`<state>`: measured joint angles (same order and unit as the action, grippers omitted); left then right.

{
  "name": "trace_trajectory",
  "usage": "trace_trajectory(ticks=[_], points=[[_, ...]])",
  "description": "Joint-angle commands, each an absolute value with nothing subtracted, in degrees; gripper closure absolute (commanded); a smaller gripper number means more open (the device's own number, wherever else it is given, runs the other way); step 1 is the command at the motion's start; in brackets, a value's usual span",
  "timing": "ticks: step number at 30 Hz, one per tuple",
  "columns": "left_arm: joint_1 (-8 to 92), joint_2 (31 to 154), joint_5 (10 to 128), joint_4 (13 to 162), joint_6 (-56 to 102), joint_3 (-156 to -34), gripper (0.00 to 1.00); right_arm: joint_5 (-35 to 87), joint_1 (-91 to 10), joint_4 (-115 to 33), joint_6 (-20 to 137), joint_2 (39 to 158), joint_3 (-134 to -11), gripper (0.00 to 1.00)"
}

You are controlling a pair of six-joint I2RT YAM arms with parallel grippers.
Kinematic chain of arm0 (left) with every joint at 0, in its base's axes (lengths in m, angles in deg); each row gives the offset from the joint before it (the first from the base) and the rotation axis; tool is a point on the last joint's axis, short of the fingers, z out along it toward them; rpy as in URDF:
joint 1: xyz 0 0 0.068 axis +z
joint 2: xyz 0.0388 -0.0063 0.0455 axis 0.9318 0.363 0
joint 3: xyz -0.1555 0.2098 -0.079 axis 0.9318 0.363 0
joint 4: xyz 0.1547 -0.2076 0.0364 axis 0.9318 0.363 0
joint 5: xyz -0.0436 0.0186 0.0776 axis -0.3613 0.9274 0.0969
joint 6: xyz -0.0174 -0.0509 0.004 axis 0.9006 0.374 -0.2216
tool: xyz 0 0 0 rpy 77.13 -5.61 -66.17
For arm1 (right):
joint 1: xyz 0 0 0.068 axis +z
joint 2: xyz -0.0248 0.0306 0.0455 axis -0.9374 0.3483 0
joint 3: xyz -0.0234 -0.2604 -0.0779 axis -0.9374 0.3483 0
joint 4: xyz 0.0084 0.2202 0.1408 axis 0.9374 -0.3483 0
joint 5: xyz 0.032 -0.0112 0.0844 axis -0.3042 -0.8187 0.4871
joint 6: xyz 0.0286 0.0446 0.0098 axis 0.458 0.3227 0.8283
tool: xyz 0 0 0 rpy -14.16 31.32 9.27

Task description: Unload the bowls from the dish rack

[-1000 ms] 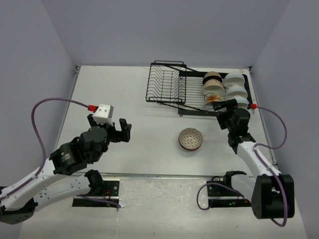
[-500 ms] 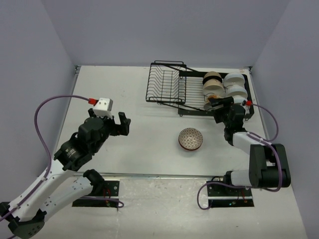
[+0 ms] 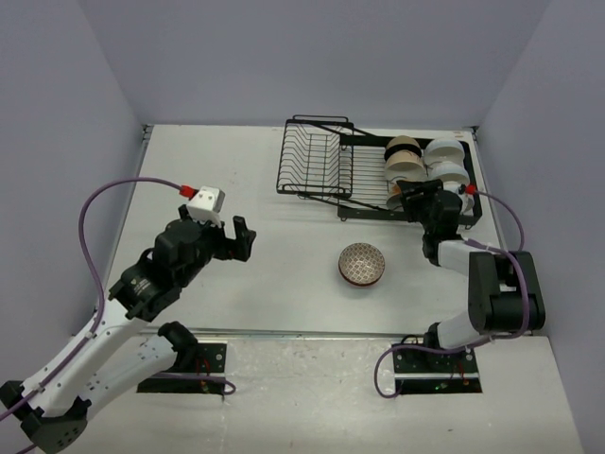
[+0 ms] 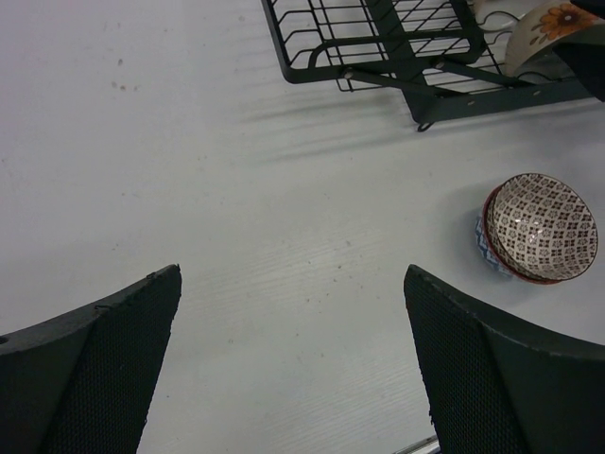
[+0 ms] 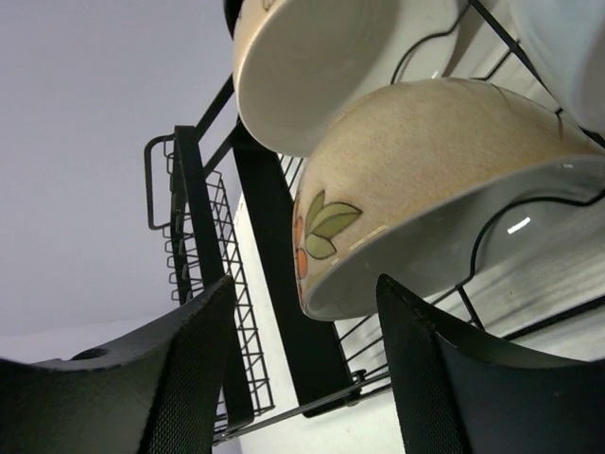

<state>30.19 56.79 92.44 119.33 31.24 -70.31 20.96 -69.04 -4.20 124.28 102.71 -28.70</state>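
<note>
The black wire dish rack (image 3: 326, 165) stands at the back, with several bowls standing on edge in its right tray: cream ones (image 3: 404, 153) and white ones (image 3: 444, 156). My right gripper (image 3: 413, 199) is closing at the tray's front, its jaws either side of the rim of an orange-floral bowl (image 5: 425, 180), with a cream bowl (image 5: 321, 57) behind it. A reddish-brown patterned bowl (image 3: 362, 264) sits stacked on a blue-and-white one (image 4: 484, 248) on the table. My left gripper (image 3: 236, 241) is open and empty over bare table, left of that stack (image 4: 541, 227).
The rack's upright slotted section (image 4: 378, 38) is empty at the left. Grey walls close in the table on three sides. Cables loop off both arms.
My right gripper has moved down and back to the tray's front, onto the floral bowl. My left arm has shifted slightly forward and right.
</note>
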Motion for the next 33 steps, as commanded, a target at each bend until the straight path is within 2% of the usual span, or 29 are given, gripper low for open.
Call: trace_trajectory(ticks=[1, 3, 13, 21, 26, 31, 32, 33], points=[[30.83, 57.13, 90.32, 116.8, 29.21, -69.98, 0.0, 19.18, -69.35, 3.33, 124.02, 104.6, -30.74, 0.41], [30.75, 57.4, 89.88, 116.71, 29.03, -69.98, 0.0, 19.18, -69.35, 5.79, 124.54, 105.22, -29.61, 0.49], [30.83, 58.45, 86.45, 116.36, 28.41, -69.54, 0.0, 18.66, -69.35, 16.25, 125.52, 109.35, -26.79, 0.61], [30.83, 58.19, 85.66, 116.18, 28.24, -69.45, 0.0, 17.61, -69.35, 18.46, 126.4, 110.49, -25.65, 0.7], [30.75, 58.19, 85.48, 116.18, 28.24, -69.37, 0.0, 17.95, -69.35, 19.86, 125.6, 110.93, -25.3, 0.82], [30.75, 58.28, 85.22, 116.1, 28.24, -69.37, 0.0, 18.22, -69.35, 24.07, 125.78, 113.12, -24.6, 0.89], [30.83, 58.28, 84.52, 115.92, 28.06, -69.45, 0.0, 19.52, -69.35, 25.39, 126.04, 113.56, -23.9, 0.95], [30.75, 58.19, 84.34, 115.92, 27.98, -69.45, 0.0, 19.71, -69.35, 27.58, 126.22, 113.92, -23.54, 0.96]])
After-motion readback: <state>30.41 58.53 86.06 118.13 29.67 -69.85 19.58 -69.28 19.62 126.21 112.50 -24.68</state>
